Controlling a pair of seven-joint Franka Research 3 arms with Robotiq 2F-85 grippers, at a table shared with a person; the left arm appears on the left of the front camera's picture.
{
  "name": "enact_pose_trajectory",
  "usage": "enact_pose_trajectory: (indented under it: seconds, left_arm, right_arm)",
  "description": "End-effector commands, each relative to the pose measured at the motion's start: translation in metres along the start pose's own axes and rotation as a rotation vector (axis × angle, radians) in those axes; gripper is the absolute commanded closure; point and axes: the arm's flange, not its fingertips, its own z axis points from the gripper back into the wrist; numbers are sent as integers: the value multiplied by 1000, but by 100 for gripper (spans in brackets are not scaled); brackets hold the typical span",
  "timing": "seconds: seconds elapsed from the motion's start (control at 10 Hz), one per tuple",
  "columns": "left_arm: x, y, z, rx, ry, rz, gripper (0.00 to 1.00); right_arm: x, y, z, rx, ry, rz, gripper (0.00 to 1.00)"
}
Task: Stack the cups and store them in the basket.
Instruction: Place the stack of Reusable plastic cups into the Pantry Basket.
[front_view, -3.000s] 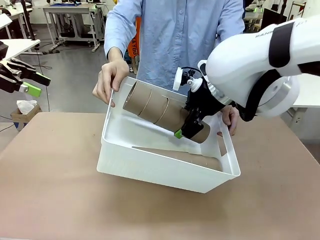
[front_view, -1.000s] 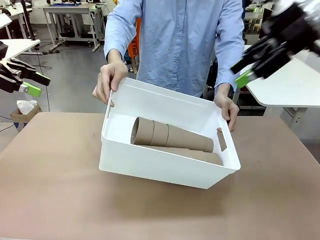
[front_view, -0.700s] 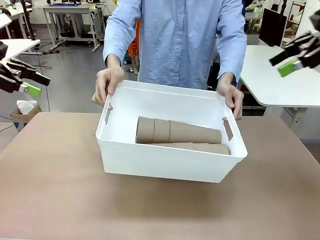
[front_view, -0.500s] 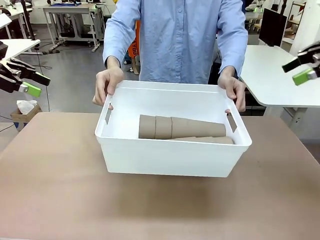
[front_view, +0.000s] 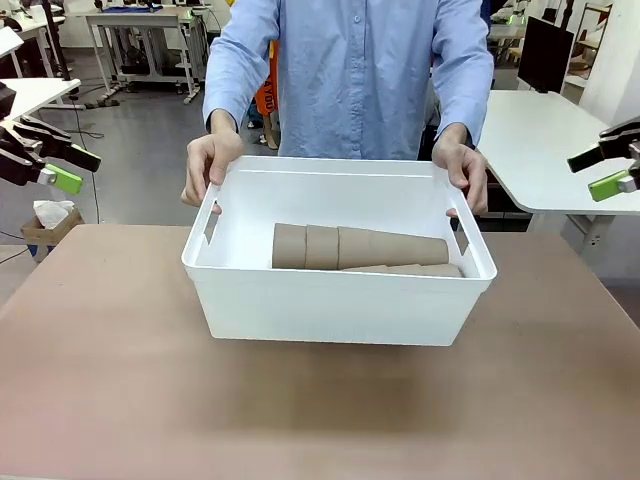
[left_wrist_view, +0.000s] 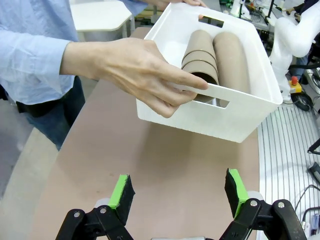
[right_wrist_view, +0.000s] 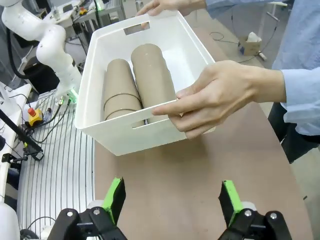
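At the far left, beyond the worktop's left edge, the left gripper (front_view: 62, 166) hangs in the air with its fingers spread wide and nothing between them; its own wrist camera shows the same gap between the two green pads (left_wrist_view: 122, 190).

Toward the far edge of the brown worktop (front_view: 110, 400), about midway along it, sits the white basket (front_view: 335, 308). Its bottom seems to be just clear of the surface, though I cannot tell for certain. A person in a light blue shirt (front_view: 350, 70) stands at the far side and grips the basket's short ends at the rim: one hand (front_view: 208, 165) at the slot handle on the left end, the other hand (front_view: 462, 172) at the right end.

Inside the basket lie the cups (front_view: 355, 247), nested into two stacks on their sides, running lengthwise and touching each other. The wrist cameras show them side by side on the basket floor (left_wrist_view: 215, 55) (right_wrist_view: 135, 82).

At the far right, past the worktop's right edge and well apart from the basket, the right gripper (front_view: 605, 170) also stands open and empty, its green-padded fingers (right_wrist_view: 228, 199) held apart.
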Motion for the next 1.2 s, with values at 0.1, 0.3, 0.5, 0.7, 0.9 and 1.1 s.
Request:
enact_pose_trajectory:
  seconds: [0.1, 0.3, 0.5, 0.7, 0.9, 1.1]
  left_arm:
    - [1, 0, 0, -4, -2, 5, 4]
    - [1, 0, 0, -4, -2, 5, 4]
    - [1, 0, 0, -4, -2, 5, 4]
    - [1, 0, 0, -4, -2, 5, 4]
    - [1, 0, 0, -4, -2, 5, 4]
    - [1, 0, 0, -4, -2, 5, 4]
  right_arm:
    - [4, 0, -1, 5, 7, 6, 0]
    - [4, 0, -1, 5, 7, 6, 0]
    - [4, 0, -1, 5, 7, 6, 0]
    - [4, 0, -1, 5, 7, 6, 0]
    - [4, 0, -1, 5, 7, 6, 0]
    - [4, 0, -1, 5, 7, 6, 0]
